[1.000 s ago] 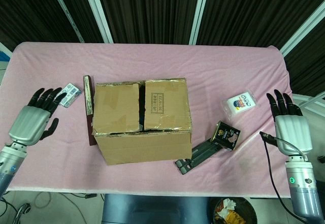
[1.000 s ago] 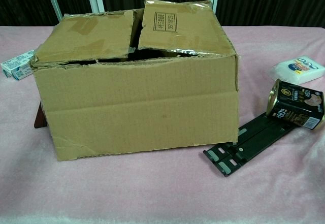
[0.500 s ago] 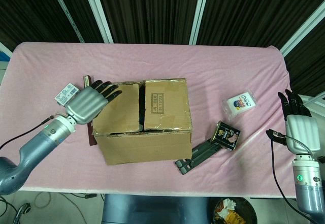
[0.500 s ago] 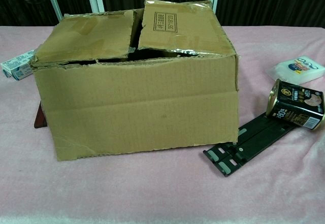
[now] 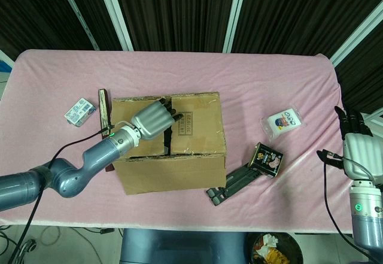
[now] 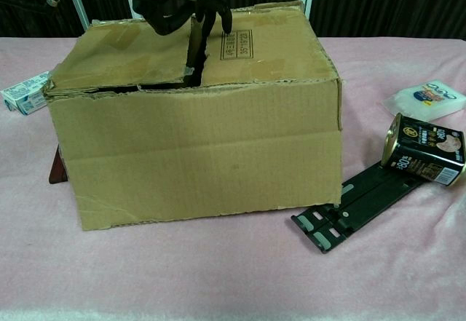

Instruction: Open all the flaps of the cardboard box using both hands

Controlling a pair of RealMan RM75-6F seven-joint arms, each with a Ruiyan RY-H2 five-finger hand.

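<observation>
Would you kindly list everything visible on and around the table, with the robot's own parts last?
Cardboard box: one, brown, table centre, flaps down.
Carton: one, white and blue, left of box.
Wooden board: one, dark brown, against box's left side.
Can: one, black, lying right of box.
Bracket: one, black, beside can.
Tissue pack: one, white, far right.
Tablecloth: one, pink.
Left hand: silver and black, fingers at the flap seam.
Right hand: silver and black, right edge, empty.

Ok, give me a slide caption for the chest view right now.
Left hand reaching its fingers into the centre seam of the closed cardboard box.
</observation>
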